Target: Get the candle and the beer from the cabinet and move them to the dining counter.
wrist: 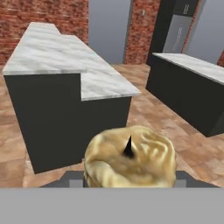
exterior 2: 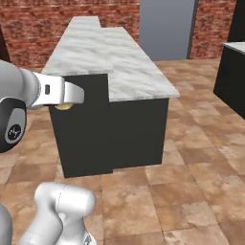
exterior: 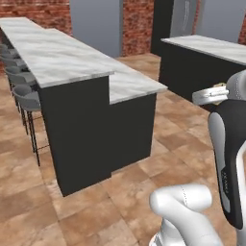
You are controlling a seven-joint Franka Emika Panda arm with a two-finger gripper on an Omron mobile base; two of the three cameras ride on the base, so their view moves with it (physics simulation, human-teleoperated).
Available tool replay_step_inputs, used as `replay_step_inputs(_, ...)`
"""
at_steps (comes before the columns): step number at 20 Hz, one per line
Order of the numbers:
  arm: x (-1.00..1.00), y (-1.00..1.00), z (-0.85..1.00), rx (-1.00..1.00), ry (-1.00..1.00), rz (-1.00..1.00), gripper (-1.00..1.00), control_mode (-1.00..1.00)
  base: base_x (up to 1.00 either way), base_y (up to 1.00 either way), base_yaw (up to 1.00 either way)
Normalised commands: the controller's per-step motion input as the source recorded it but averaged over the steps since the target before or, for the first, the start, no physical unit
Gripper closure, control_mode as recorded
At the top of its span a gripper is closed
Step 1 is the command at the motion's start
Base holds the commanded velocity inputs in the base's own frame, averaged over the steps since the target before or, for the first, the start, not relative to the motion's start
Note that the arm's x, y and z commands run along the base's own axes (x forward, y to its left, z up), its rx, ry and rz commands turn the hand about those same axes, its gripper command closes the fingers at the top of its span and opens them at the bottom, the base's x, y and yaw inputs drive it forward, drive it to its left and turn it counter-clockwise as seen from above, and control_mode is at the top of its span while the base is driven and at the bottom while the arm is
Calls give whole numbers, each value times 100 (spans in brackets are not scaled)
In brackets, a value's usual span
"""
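My gripper (exterior 2: 72,97) is shut on the candle (wrist: 130,156), a squat tan-yellow cylinder with a dark wick that looms large at the bottom of the hand view. From the base views only a sliver of the candle (exterior 2: 63,106) peeks out under the white hand (exterior: 210,95). The gripper hangs in the air over the tiled floor, short of the near end of the dining counter (exterior: 57,53), a long marble top on a dark base (wrist: 48,113). The beer is out of view. A tall black cabinet front (wrist: 166,26) stands far back on the right.
Round grey stools (exterior: 24,93) line the counter's left side. A shorter marble-topped dark island (exterior: 211,53) stands to the right, with open tiled floor (exterior 2: 191,158) between it and the counter. Brick wall and grey panels close the back.
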Motion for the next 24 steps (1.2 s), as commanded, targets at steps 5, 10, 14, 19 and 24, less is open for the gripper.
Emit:
replay_step_inputs(5,0,0,0,0,0,0,100,100,33,100,-38)
replay_step_inputs(10,0,0,0,0,0,0,100,100,40,100,-38)
replay_step_inputs(14,0,0,0,0,0,0,100,100,37,100,-39)
replay_step_inputs(19,0,0,0,0,0,0,100,100,3,100,-25)
replay_step_inputs(24,0,0,0,0,0,0,100,100,-4,100,-31)
